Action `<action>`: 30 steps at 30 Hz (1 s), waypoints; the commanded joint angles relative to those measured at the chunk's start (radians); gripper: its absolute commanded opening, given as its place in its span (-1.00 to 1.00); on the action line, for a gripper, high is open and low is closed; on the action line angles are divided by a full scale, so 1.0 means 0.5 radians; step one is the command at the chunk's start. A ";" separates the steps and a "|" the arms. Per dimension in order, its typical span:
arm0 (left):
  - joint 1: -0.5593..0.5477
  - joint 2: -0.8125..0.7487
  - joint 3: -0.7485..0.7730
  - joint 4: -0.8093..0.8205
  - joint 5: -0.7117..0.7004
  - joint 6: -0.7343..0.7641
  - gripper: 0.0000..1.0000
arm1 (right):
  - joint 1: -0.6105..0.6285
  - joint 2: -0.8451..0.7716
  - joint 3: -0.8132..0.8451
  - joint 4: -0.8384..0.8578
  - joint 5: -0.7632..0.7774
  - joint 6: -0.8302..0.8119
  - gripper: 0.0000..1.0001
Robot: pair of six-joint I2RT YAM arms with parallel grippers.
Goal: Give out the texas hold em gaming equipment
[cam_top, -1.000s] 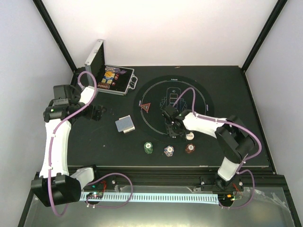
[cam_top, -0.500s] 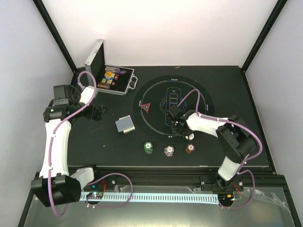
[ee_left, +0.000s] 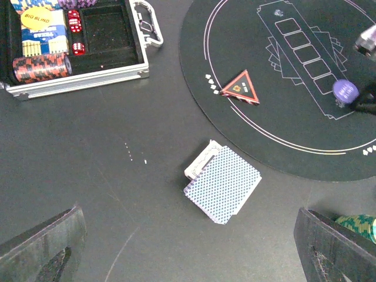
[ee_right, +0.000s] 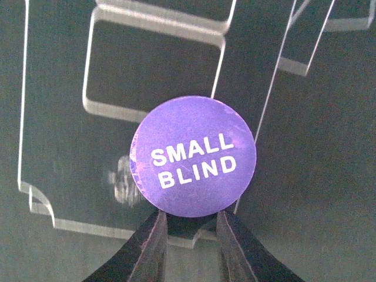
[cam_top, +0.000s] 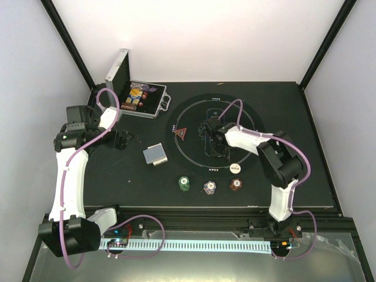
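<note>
Right wrist view shows the purple button (ee_right: 194,155), marked SMALL BLIND, just past the tips of the right end effector (ee_right: 189,216). Its two fingers (ee_right: 154,241) stand close together with a small gap between them. Their tips reach the near rim of the button. They seem to nip that rim. The button seems to be held face up above the round mat (cam_top: 249,120), over the white box lines drawn there.

The button is likely thin, flat, hard and very light. It looks smooth, so it may slide away if it is pushed. The best hold is probably across the rim, one finger on each side. The gap looks too small for that right now. It should not break easily.

Behind this end effector, toward its arm's base, lie the white button (cam_top: 235,167) and the green, blue-white and dark red chips (cam_top: 209,187). To its left sits the red triangle marker (ee_left: 241,88). Further left, off the mat, are the cards (ee_left: 223,183).

The left end effector (cam_top: 121,140) is wide open and holds nothing. The cards lie on the table (ee_left: 117,176) just ahead of it, and the silver case (ee_left: 88,79) is ahead and to its left.
</note>
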 commanded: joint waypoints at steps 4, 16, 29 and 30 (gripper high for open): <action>0.016 -0.008 0.068 -0.058 0.058 0.023 0.98 | -0.183 0.403 0.490 0.005 0.222 -0.093 -0.54; 0.017 0.059 0.088 -0.104 0.066 0.090 0.98 | -0.301 1.030 1.517 -0.350 0.212 -0.168 -0.55; 0.019 0.080 0.145 -0.165 0.078 0.128 0.97 | -0.419 1.488 2.362 -0.623 0.111 -0.222 -0.51; 0.019 0.082 0.145 -0.169 0.079 0.136 0.98 | -0.420 1.484 2.384 -0.630 0.108 -0.242 -0.49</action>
